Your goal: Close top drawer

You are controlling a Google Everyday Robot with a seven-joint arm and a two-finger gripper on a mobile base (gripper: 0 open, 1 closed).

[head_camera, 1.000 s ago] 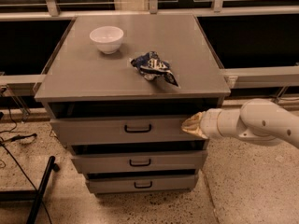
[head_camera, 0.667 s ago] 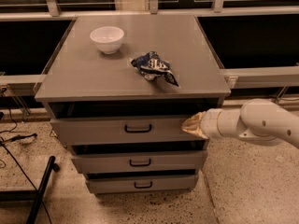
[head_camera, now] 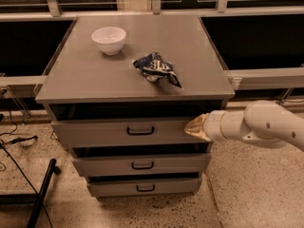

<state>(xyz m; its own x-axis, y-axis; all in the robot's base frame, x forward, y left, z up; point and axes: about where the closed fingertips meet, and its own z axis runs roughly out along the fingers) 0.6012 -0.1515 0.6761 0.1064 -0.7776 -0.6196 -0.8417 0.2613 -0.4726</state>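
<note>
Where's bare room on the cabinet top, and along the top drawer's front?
The cabinet top is bare along the front edge left of the crumpled bag, and down the right side past it. It is also bare between the white bowl and the bag. On the top drawer, the front is bare from its left end to the handle; the gripper sits at its right end.

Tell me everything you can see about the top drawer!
The top drawer is a wide grey drawer, metal by the look, the broadest of three fronts. A small black handle sits at its centre. It stands pulled out a little, with a dark gap above it under the cabinet top. The gripper sits at the right end of its front, seemingly touching it.
</note>
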